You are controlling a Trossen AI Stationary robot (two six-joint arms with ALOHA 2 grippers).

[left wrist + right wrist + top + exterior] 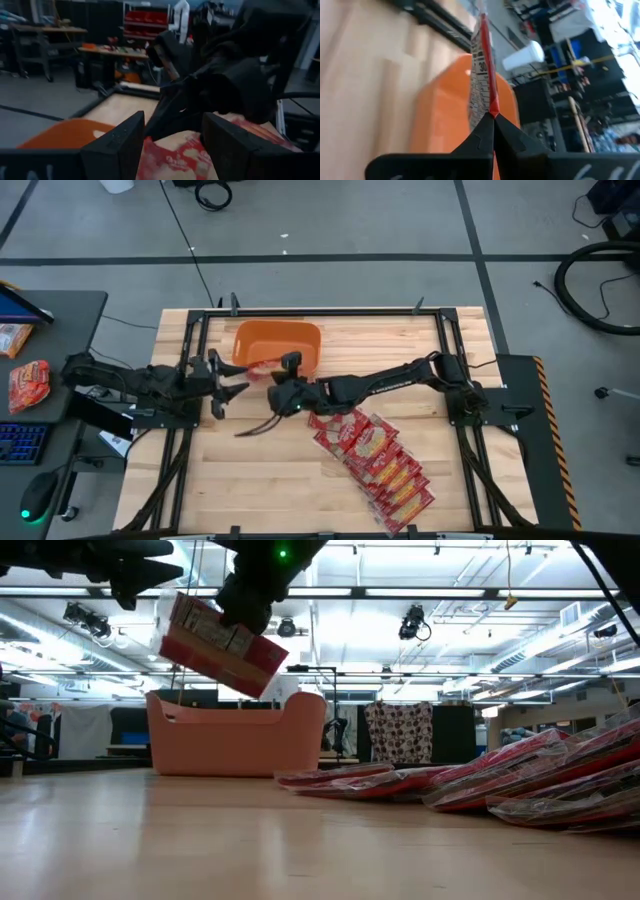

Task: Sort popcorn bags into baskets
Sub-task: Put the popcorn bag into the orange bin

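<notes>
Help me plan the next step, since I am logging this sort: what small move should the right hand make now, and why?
Probably carry the popcorn bag a little farther over the orange basket and then let go. The right hand is shut on the bag's edge and holds it in the air near the basket's rim, not yet inside. The left hand waits open beside it.

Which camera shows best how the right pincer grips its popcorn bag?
The right wrist view: the right pincer is shut on the bag edge. The low view shows the bag hanging near the orange basket; the high view mostly hides it.
</notes>
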